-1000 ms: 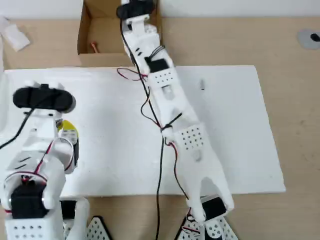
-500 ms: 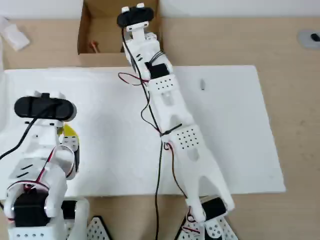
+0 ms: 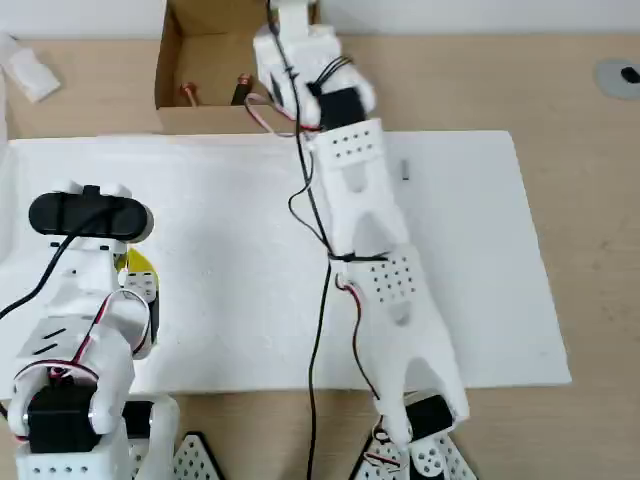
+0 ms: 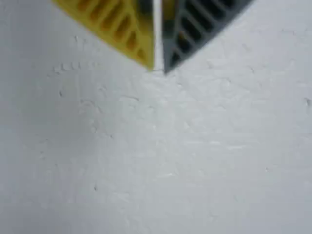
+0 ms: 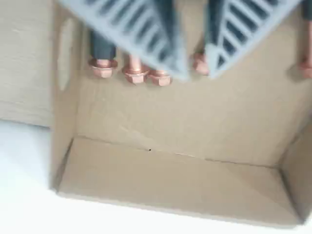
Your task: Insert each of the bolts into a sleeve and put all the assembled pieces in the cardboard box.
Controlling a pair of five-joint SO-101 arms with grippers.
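Where the white foam sheet (image 3: 200, 250) covers the wooden surface (image 3: 580, 150), the cardboard box (image 3: 165, 70) is set at its far edge, and the right tool (image 5: 196, 72) is held over the box with its jaws apart and nothing between them. The left tool (image 4: 157, 68) is kept empty above the sheet, tips together. With several copper-headed assembled pieces (image 5: 134, 73) lying on the box floor, a drop is judged done. Next, the right tool should be lifted clear and the small dark part (image 3: 405, 170) on the sheet checked.
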